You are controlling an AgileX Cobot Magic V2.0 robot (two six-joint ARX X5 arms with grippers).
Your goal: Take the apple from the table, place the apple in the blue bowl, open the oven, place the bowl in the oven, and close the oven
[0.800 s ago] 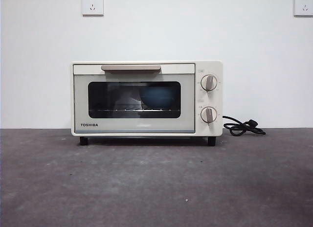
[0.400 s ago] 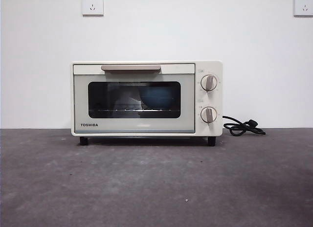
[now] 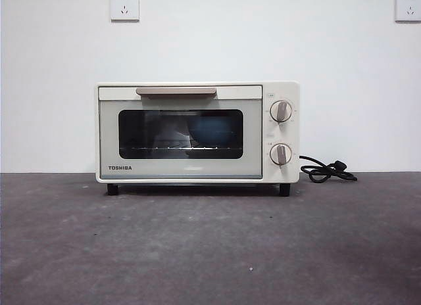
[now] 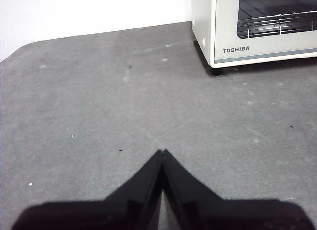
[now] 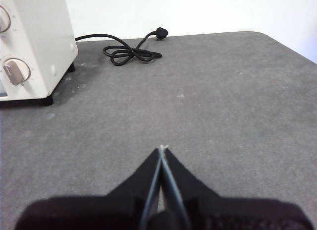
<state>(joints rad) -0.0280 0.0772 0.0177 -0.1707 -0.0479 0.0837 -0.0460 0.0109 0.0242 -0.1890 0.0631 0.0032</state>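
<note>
Front view: the oven (image 3: 197, 132) sits on the table (image 3: 210, 252) w/ its door shut, beige handle (image 3: 175, 91) up top. Through the dark glass the blue bowl (image 3: 214, 131) shows on the rack, right of centre. The apple can't be made out, prob inside the bowl but too dim to say. No arm in this view. Black cord (image 3: 327, 170) lies coiled to the oven's right.

Left wrist view: the left gripper (image 4: 162, 151) hangs over bare table, jaws pinched together, holding nothing. The oven's TOSHIBA corner (image 4: 236, 49) is ahead of it and off to one side, well apart.

Right wrist view: the right gripper (image 5: 162, 148) is likewise closed and empty over bare table. The knob (image 5: 15, 71) end of the oven is ahead on the other side, also well apart, cord beyond.

So the oven lies between the two claws, neither clearly nearer. Judging by the shut door w/ bowl inside, the task looks basically done, nothing left to reach for.
</note>
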